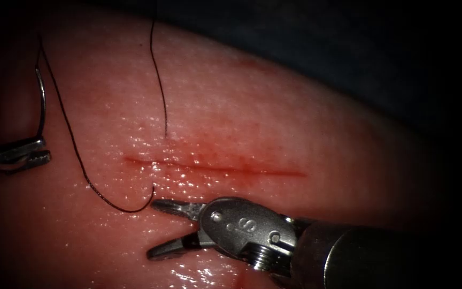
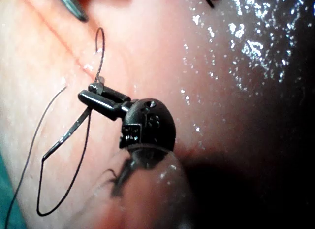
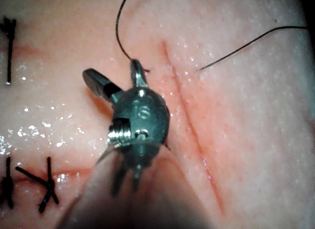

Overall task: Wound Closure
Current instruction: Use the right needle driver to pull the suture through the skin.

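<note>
Left fingers (image 1: 38,151) clamp needle (image 1: 41,101), right fingers (image 1: 159,227) apart, empty, beside thread (image 1: 76,147).

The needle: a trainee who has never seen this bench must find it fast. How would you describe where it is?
Start at the red cut across the tissue, then go far left to the left tool. Its shut jaws hold the needle near one end, clear of the tissue. It is a stiff, shiny silver arc, unlike the thin black thread trailing beside it.

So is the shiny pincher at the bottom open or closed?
Open. The right tool has its two jaws spread apart, holding nothing, just below the cut and beside the thread.
</note>
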`<state>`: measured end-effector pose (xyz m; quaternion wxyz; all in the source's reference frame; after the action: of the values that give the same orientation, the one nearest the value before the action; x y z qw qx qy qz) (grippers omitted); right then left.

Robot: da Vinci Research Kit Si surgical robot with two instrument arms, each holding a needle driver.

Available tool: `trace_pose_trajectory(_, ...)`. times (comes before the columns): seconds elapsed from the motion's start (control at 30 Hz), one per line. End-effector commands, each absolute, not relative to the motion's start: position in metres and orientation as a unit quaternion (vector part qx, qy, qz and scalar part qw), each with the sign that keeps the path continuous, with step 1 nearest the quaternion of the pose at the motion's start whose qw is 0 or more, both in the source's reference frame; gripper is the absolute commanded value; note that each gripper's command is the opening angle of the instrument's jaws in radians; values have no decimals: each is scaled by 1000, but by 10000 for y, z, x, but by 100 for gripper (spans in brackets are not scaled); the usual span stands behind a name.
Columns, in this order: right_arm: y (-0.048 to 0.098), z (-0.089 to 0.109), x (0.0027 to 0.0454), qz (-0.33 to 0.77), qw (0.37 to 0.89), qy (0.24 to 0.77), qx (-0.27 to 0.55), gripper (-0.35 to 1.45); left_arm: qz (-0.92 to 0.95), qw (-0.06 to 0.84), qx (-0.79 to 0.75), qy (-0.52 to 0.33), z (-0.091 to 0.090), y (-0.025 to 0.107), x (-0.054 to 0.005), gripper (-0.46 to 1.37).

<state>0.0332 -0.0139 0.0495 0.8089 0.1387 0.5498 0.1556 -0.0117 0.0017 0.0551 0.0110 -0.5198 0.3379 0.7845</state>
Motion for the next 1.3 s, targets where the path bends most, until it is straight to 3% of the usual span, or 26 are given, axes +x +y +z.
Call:
trace_pose_trajectory(0.03, -138, 500, 332, 142, 807, 556, 137, 124, 788, 9, -519, 332, 551, 18, -117, -35)
trace_pose_trajectory(0.17, -134, 511, 334, 104, 795, 586, 117, 119, 789, 10, -518, 330, 553, 24, -117, -35)
trace_pose_trajectory(0.47, -124, 542, 348, 96, 793, 592, 109, 103, 789, 7, -515, 336, 558, 22, -120, -35)
trace_pose_trajectory(0.57, -126, 548, 350, 86, 793, 591, 115, 62, 788, 9, -516, 335, 559, 21, -120, -35)
trace_pose_trajectory(0.6, -128, 553, 351, 78, 795, 589, 118, 13, 788, 11, -517, 334, 560, 21, -120, -35)
trace_pose_trajectory(0.63, -129, 556, 351, 74, 795, 589, 122, -23, 788, 11, -517, 334, 560, 21, -121, -35)
trace_pose_trajectory(0.67, -129, 559, 351, 76, 795, 588, 126, -35, 788, 11, -517, 334, 561, 22, -121, -35)
trace_pose_trajectory(1.3, -138, 544, 342, 111, 817, 535, 184, -35, 785, 36, -532, 315, 573, 9, -134, -35)
